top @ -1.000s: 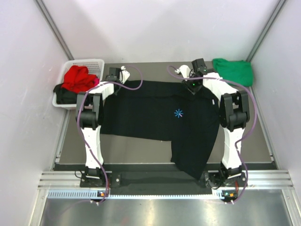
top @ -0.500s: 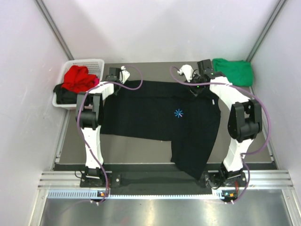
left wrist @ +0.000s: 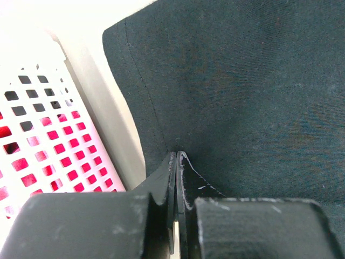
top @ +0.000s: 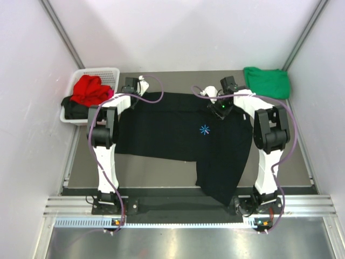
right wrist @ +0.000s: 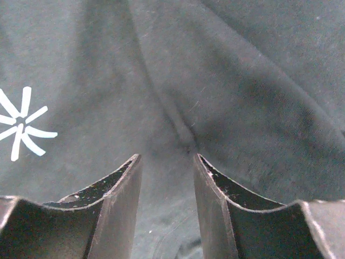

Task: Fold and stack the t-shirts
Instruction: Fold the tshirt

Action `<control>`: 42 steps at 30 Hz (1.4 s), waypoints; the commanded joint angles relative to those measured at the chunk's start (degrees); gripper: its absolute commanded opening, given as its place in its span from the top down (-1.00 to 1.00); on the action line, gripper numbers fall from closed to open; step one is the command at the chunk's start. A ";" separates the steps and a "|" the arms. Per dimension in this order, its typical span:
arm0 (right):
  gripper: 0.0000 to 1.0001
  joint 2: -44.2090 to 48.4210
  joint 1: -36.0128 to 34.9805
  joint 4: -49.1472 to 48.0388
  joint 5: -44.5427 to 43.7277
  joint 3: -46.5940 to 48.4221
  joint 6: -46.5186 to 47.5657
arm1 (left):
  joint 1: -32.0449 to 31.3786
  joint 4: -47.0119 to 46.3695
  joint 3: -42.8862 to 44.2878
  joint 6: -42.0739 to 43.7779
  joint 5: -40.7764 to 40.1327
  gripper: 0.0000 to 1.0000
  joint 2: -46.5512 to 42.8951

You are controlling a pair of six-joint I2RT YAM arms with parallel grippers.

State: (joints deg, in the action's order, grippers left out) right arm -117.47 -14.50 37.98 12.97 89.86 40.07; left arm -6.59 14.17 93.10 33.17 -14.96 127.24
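A large black t-shirt [top: 178,129] with a small blue chest mark [top: 204,129] lies spread over the table, one end hanging toward the near edge. My left gripper [top: 138,91] [left wrist: 177,156] is shut, its tips down on the shirt's far left corner just inside the hem; no fold shows between the jaws. Over the shirt's far right part my right gripper [top: 221,108] [right wrist: 166,156] is open and empty, with a raised crease [right wrist: 186,135] just ahead of its tips. A green t-shirt [top: 267,81] lies at the far right. Red [top: 89,89] and black [top: 73,108] t-shirts fill the basket.
The white lattice basket [top: 105,72] [left wrist: 38,135] stands at the far left, close beside my left gripper. Bare grey table [top: 156,172] shows in front of the shirt's left half. Pale walls close in the back and both sides.
My right gripper shifted a little and came down lower over the shirt near the chest mark. The left arm and the shirt have stayed put.
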 commanded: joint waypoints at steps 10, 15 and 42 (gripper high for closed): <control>0.14 -2.23 0.88 -1.24 -2.42 5.32 1.67 | 0.00 0.50 -0.11 0.32 -0.68 1.00 -1.12; 0.14 -3.29 1.05 -0.63 -2.78 5.67 2.02 | 0.00 0.50 -0.02 0.41 -0.86 1.00 -1.03; 0.87 -2.68 2.81 -1.42 -3.22 5.41 -0.87 | -0.44 0.42 -0.20 0.76 -1.12 1.00 -1.47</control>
State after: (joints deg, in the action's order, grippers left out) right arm -122.02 -12.45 37.10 9.17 93.12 40.07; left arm -6.90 14.24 93.10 33.61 -15.77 127.24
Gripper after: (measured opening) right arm 0.076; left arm 0.011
